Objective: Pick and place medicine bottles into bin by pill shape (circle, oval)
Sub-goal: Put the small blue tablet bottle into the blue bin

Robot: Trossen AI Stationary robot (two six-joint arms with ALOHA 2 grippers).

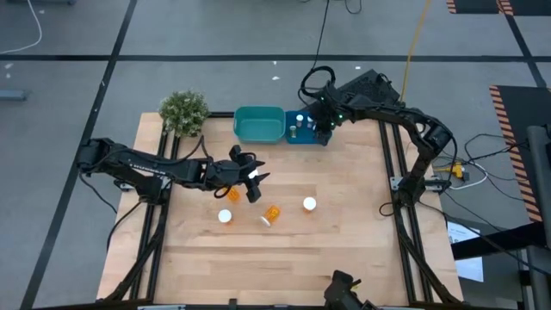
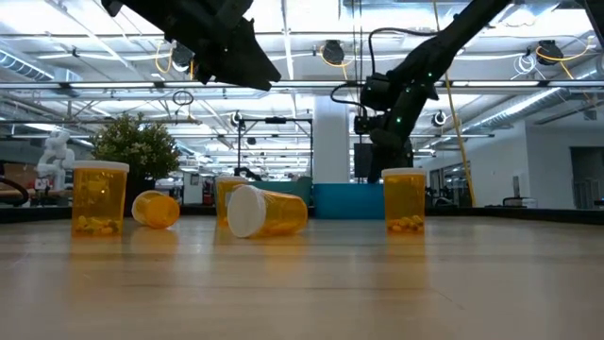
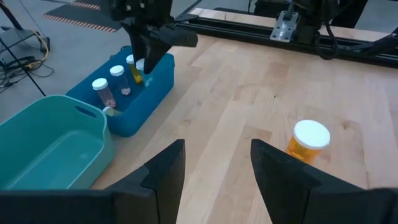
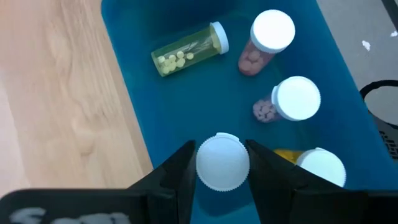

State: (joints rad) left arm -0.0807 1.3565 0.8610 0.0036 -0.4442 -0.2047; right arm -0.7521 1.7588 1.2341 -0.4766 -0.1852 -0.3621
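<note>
Landmark: the dark blue plastic bin (image 1: 303,131) at the far edge of the light wooden table (image 1: 344,241); a teal plastic tub (image 1: 259,124) touches its side.
Right gripper (image 4: 222,167): directly over the dark blue plastic bin, fingers clamped on a white-capped bottle (image 4: 222,160) whose cap sits between them.
Inside the bin: a slim bottle of pale yellow pills (image 4: 189,49) lying on its side, two upright bottles of pink pills (image 4: 272,32) (image 4: 295,99), and another white-capped orange bottle (image 4: 320,167) just beside the held one.
Left gripper (image 1: 250,182): above the table, on the near side of the teal tub, well apart from the bin; fingers spread with nothing between them.
Bottles outside the bin: five on the table, all on the near side of the bin — an upright one (image 1: 309,204) nearest the bin, a tipped one (image 1: 270,213) toward the table's middle, an upright one (image 1: 225,216) beyond that, and two (image 1: 233,195) beside the left gripper.
Other: a small green potted plant (image 1: 183,112) past the teal tub, away from the bin.
</note>
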